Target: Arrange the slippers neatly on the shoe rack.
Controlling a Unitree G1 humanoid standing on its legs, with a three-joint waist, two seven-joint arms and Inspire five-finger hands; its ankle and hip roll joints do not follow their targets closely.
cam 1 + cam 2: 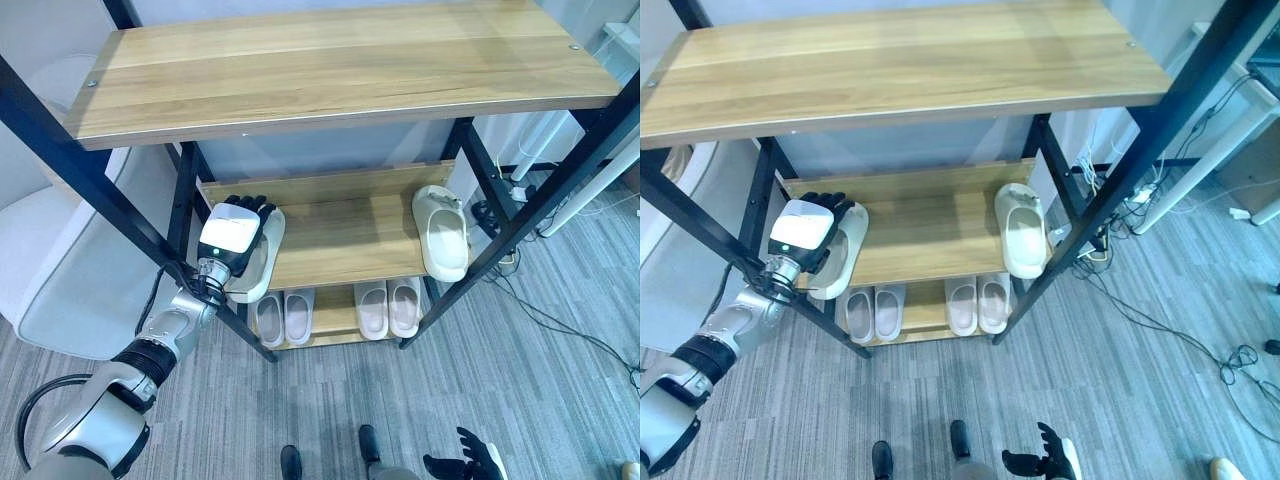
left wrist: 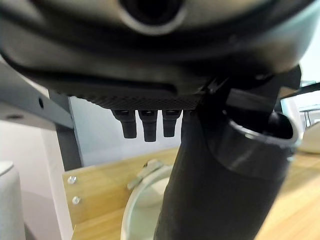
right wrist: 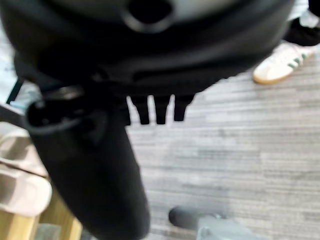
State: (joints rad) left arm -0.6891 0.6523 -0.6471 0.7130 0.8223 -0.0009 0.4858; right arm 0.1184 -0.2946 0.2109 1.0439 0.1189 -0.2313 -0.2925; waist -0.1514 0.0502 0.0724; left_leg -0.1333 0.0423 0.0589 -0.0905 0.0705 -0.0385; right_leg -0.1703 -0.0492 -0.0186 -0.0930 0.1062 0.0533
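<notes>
The shoe rack [image 1: 340, 75] has three wooden shelves in a black frame. A cream slipper [image 1: 441, 232] lies at the right end of the middle shelf [image 1: 340, 235], toe to the back. A second cream slipper [image 1: 265, 265] lies at the left end, its heel past the front edge. My left hand [image 1: 232, 235] rests over its left side. In the left wrist view the fingers [image 2: 145, 125] hang relaxed, clear of the slipper [image 2: 142, 205], and the thumb [image 2: 220, 175] crosses in front of it. My right hand [image 1: 465, 462] hangs low over the floor, fingers spread.
Two pairs of pale slippers [image 1: 283, 316] [image 1: 389, 307] stand on the bottom shelf. The black frame post [image 1: 130, 225] runs close beside my left arm. Cables and a power strip [image 1: 515, 190] lie on the floor to the right. A person's white shoe [image 3: 285, 62] is nearby.
</notes>
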